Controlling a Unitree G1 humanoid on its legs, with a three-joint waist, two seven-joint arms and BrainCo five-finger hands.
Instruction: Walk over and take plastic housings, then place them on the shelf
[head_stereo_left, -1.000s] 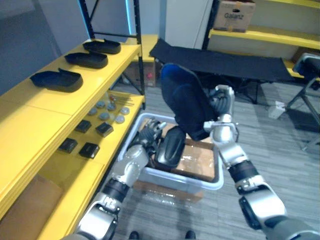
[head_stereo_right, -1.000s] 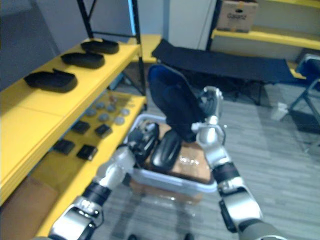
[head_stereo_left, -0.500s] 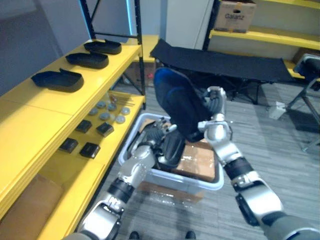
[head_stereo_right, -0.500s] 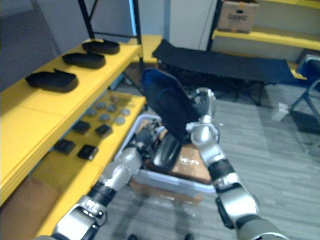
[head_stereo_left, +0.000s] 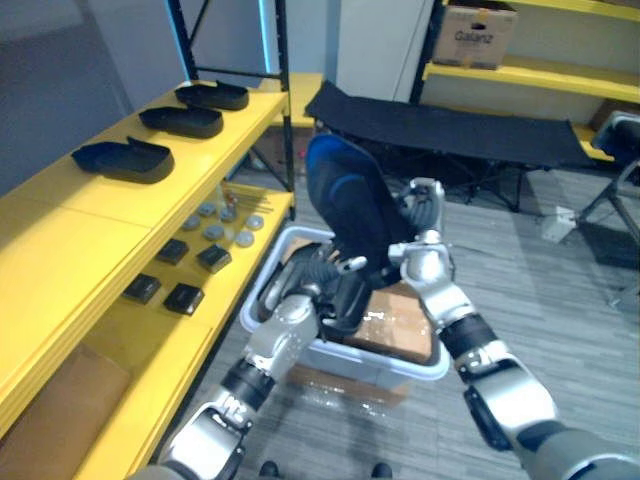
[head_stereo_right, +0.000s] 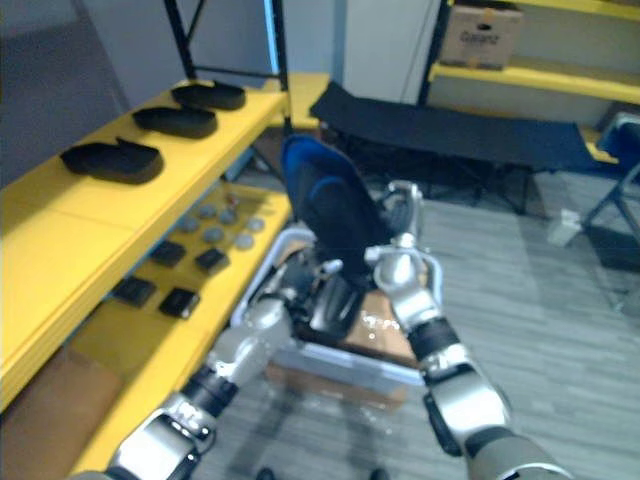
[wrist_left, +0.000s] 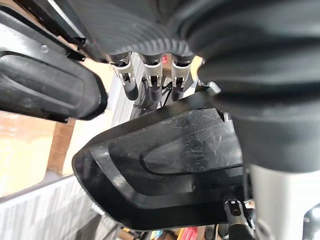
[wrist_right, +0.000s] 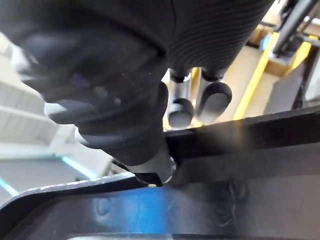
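Left eye view shows you the right hand (head_stereo_left: 425, 262) clamped on the dark oblong plastic housing (head_stereo_left: 348, 205), long axis upright, with the yellow shelf (head_stereo_left: 70, 215) to its left.

The only print in sight is a short dark word across the front of the cardboard box (head_stereo_left: 472, 33). That box stands on the far yellow shelf (head_stereo_left: 560, 75), well beyond and above the right hand (head_stereo_left: 422, 212). No lettering can be made out on the plastic housing (head_stereo_left: 350, 205) gripped in that hand, on the brown cardboard (head_stereo_left: 402, 322) in the bin (head_stereo_left: 400, 366) just below it, or on the small black parts (head_stereo_left: 182, 298) well off to its left.
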